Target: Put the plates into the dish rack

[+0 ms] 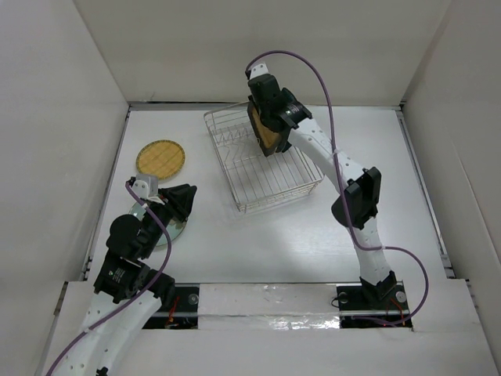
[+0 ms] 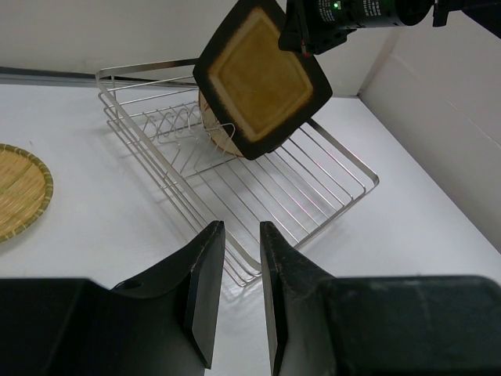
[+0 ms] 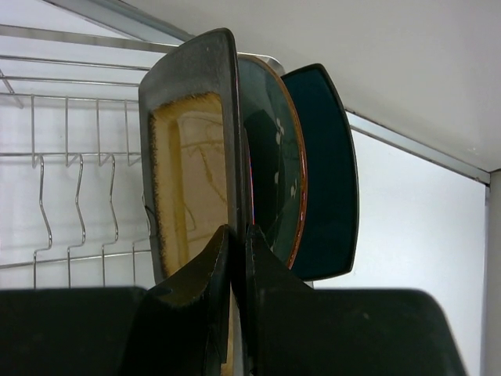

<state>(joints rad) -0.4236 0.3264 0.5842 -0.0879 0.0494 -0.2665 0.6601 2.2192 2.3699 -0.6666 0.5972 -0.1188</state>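
Step in hand: racking the amber, black-rimmed square ceramic plate [image 3: 188, 180]. The right gripper [image 3: 237, 235] pinches one rim, a finger pressed on each face. The plate stands tilted in the far end of the silver wire dish rack [image 1: 270, 192].

- In the rack just behind it, upright: dark teal round plate with white motif [image 3: 274, 157], teal square plate [image 3: 329, 172].
- Left of the rack, flat: yellow checked round plate [image 1: 160, 158].
- Left gripper [image 2: 235, 235]: empty, fingers slightly apart, to the left of the rack.

Next, likely: release the plate, already in a slot.

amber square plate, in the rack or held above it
In the rack, still held: the right gripper pinches the plate by its rim, tilted, its lower part between prongs.
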